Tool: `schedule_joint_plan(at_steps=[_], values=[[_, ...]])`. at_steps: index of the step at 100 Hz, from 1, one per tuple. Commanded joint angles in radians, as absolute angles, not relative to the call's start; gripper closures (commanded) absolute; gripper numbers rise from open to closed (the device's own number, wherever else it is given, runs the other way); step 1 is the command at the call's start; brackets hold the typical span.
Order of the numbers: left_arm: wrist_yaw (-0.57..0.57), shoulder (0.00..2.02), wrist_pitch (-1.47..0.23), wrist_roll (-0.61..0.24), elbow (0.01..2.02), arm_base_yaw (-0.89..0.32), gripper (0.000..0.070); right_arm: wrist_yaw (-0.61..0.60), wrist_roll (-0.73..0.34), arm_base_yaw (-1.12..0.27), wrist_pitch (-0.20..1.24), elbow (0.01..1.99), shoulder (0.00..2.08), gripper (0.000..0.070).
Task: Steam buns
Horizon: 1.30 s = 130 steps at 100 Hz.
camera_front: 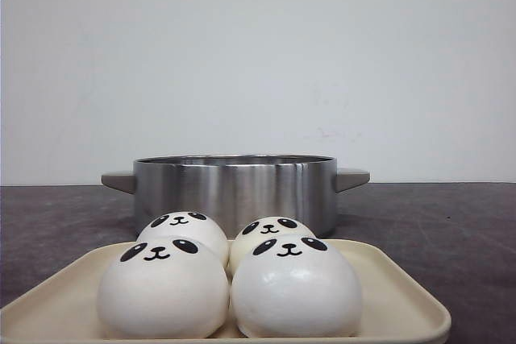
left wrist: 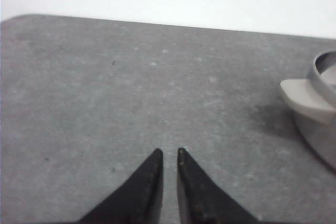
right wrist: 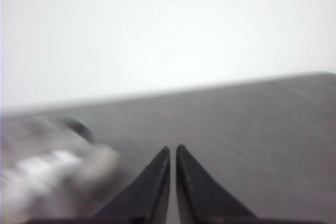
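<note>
- Left gripper (left wrist: 169, 153): jaws nearly closed, holding nothing; poised over bare grey table (left wrist: 131, 93) beside the pot's left handle (left wrist: 307, 100).
- Buns (camera_front: 230, 271): four, panda-faced, packed two by two on the cream tray (camera_front: 403, 288) at the near edge; none moved yet.
- Pot (camera_front: 234, 187): steel, lidless, just behind the tray (inside not visible).
- Right gripper (right wrist: 172, 149): jaws nearly closed, empty; view blurred.
- Step, as judged: opening stage; next calls for widening one gripper and grasping a bun gently.
</note>
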<state>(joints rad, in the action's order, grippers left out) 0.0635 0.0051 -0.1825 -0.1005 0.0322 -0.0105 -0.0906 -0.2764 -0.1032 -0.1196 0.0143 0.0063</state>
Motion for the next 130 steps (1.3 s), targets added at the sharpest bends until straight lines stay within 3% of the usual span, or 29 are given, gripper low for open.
schedule_joint_plan(at_steps=[1, 11, 20, 28, 38, 48, 58, 61, 64, 66, 69, 75, 78, 81, 91, 105, 119, 130], values=[[0.066, 0.005, -0.184, -0.218, 0.019, -0.01, 0.07, -0.103, -0.447, -0.102, -0.214, 0.013, 0.004, 0.0692], [0.062, 0.005, -0.184, -0.344, 0.051, -0.01, 0.07, -0.109, -0.554, -0.102, -0.252, 0.033, 0.004, 0.0694], [-0.005, 0.01, -0.197, -0.364, 0.112, -0.01, 0.0697, -0.126, -0.578, -0.102, -0.147, 0.12, 0.009, 0.0694], [-0.083, 0.049, -0.199, -0.346, 0.189, -0.01, 0.0697, -0.134, -0.533, -0.102, 0.004, 0.242, 0.054, 0.0694], [-0.142, 0.152, -0.216, -0.34, 0.314, -0.012, 0.0696, -0.145, -0.403, -0.102, 0.161, 0.428, 0.165, 0.0694], [-0.167, 0.281, -0.252, -0.324, 0.454, -0.028, 0.0696, -0.185, -0.295, -0.102, 0.249, 0.616, 0.299, 0.0694], [-0.176, 0.391, -0.28, -0.302, 0.58, -0.054, 0.0696, -0.263, -0.269, -0.102, 0.295, 0.767, 0.405, 0.0694], [-0.189, 0.415, -0.278, -0.3, 0.61, -0.059, 0.0677, -0.301, -0.27, -0.102, 0.295, 0.8, 0.43, 0.0692], [-0.204, 0.437, -0.273, -0.294, 0.636, -0.062, 0.0611, -0.34, -0.274, -0.102, 0.292, 0.828, 0.452, 0.068], [-0.213, 0.45, -0.268, -0.29, 0.651, -0.063, 0.0538, -0.365, -0.278, -0.102, 0.291, 0.844, 0.466, 0.0646], [-0.225, 0.467, -0.262, -0.29, 0.671, -0.064, 0.0387, -0.398, -0.284, -0.102, 0.289, 0.865, 0.483, 0.0542], [-0.249, 0.496, -0.262, -0.292, 0.7, -0.064, 0.0087, -0.439, -0.318, -0.102, 0.289, 0.899, 0.515, 0.0205], [-0.267, 0.508, -0.262, -0.298, 0.71, -0.064, 0.0015, -0.458, -0.347, -0.102, 0.289, 0.911, 0.53, 0.0062], [-0.292, 0.517, -0.262, -0.303, 0.715, -0.064, 0.0012, -0.482, -0.374, -0.103, 0.29, 0.92, 0.546, 0.0012], [-0.388, 0.531, -0.272, -0.308, 0.717, -0.064, 0.0027, -0.561, -0.401, -0.118, 0.294, 0.932, 0.602, 0.0014], [-0.42, 0.537, -0.316, -0.307, 0.717, -0.085, 0.0027, -0.535, -0.373, -0.218, 0.358, 0.932, 0.703, 0.0015], [-0.416, 0.537, -0.35, -0.3, 0.717, -0.115, 0.0027, -0.361, -0.349, -0.451, 0.46, 0.932, 0.848, 0.0017], [-0.416, 0.537, -0.352, -0.3, 0.717, -0.127, 0.0027, -0.189, -0.387, -0.646, 0.552, 0.944, 0.992, 0.0091]])
